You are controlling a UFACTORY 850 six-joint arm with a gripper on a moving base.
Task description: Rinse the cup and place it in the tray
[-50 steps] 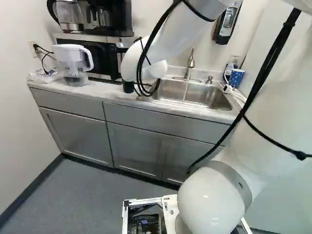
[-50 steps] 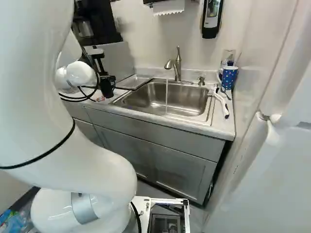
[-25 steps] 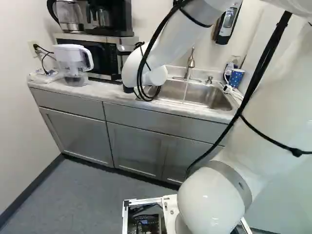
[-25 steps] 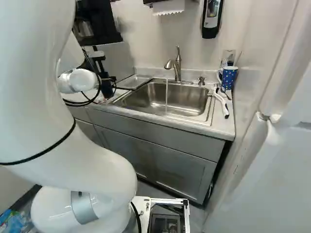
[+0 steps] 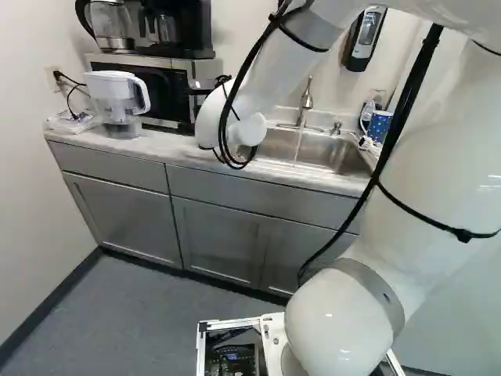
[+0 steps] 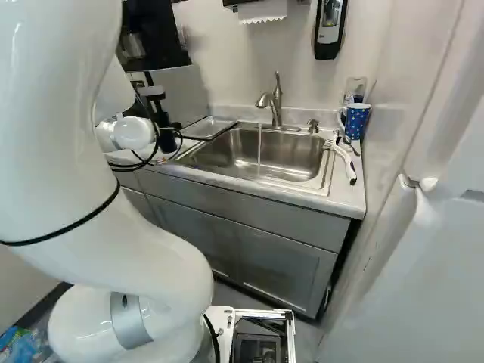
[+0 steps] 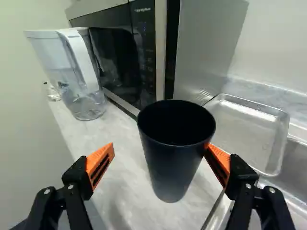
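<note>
Tapered black cup (image 7: 171,165) between 2 spread pads (image 7: 101,160).

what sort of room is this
Probably a small office kitchenette: a sink with its tap running, a microwave and a water pitcher on the counter.

Matt, smooth, dark cup (image 7: 172,158)
</note>
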